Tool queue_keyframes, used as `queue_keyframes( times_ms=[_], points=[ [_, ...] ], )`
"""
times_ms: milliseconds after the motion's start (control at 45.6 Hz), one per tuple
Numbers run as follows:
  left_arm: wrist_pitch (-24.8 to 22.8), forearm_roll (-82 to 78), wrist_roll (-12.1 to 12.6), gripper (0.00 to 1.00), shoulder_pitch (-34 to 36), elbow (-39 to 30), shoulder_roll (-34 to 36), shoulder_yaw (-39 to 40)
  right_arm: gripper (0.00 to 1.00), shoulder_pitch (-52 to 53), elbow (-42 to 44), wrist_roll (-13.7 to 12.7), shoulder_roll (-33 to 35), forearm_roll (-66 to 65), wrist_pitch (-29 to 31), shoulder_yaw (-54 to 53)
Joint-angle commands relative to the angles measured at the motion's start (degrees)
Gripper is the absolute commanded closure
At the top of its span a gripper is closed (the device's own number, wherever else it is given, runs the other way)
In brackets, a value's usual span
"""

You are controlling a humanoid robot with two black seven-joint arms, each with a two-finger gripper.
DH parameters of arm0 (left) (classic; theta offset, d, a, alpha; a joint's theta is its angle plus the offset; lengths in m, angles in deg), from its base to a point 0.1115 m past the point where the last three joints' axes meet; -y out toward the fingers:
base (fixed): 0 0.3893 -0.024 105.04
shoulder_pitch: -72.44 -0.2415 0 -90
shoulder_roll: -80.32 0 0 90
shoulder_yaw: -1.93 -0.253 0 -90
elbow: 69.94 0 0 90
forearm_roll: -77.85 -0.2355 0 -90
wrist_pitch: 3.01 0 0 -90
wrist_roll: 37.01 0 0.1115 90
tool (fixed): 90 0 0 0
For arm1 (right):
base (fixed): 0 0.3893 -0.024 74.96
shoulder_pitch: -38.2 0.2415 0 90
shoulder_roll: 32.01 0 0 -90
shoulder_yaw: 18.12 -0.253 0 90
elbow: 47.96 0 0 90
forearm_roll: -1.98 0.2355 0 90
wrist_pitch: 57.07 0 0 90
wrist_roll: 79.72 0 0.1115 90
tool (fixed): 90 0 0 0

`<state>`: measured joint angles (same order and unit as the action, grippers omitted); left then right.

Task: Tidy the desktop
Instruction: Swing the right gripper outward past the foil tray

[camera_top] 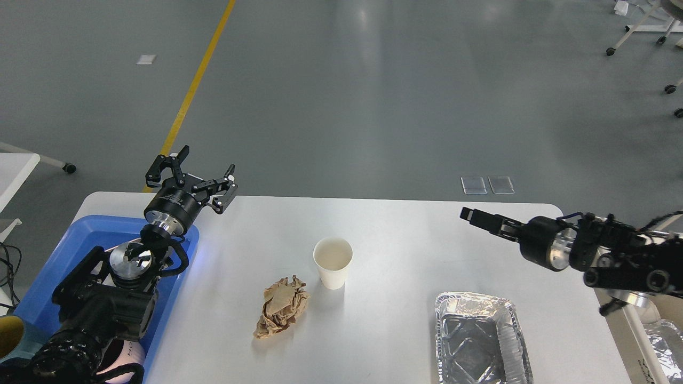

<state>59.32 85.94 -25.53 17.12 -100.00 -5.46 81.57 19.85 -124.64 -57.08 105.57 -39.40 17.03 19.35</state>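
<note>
Head view: empty paper cup (333, 261) and foil tray (480, 341) on desktop (395, 224).

Left arm enters from the lower left, wrist raised; its end effector (195, 173) points away from the robot, fingers spread apart and empty. Right arm reaches in from the right edge, near level; its end effector (472, 215) points left, finger state indistinct.

On the bench (384, 341): one paper cup (332, 262), one crumpled brown paper (281, 306), one foil tray (479, 338), one blue tray (80, 234).
</note>
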Motion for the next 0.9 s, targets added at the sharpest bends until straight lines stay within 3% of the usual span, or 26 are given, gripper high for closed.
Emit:
queue_keyframes(
  times_ms=[0,176,307,373,636,878],
  points=[
    [0.0,0.0,0.0,0.01,0.1,0.0,0.2,-1.2,0.00,1.0,-3.4,0.1,10.8,-11.7,5.8,0.1],
    [-0.4,0.0,0.0,0.01,0.2,0.0,0.4,-3.7,0.00,4.5,-4.3,0.7,22.3,-20.9,17.1,-1.4],
    [-0.5,0.0,0.0,0.01,0.3,0.0,0.4,-4.9,0.00,9.6,-3.8,0.7,27.7,-22.8,32.1,-3.1],
    [-0.4,-0.1,0.0,0.01,0.4,0.0,0.4,-5.5,0.00,11.3,-3.8,0.5,29.8,-24.3,36.6,-3.8],
    [-0.5,-0.1,0.1,0.01,0.7,0.0,0.7,-6.2,0.00,11.9,-3.7,-0.4,34.4,-30.6,42.2,-4.9],
    [-0.5,-0.1,0.1,0.01,0.9,0.0,0.6,-7.5,0.00,11.2,-3.7,-0.2,35.6,-31.8,42.4,-4.9]
  ],
)
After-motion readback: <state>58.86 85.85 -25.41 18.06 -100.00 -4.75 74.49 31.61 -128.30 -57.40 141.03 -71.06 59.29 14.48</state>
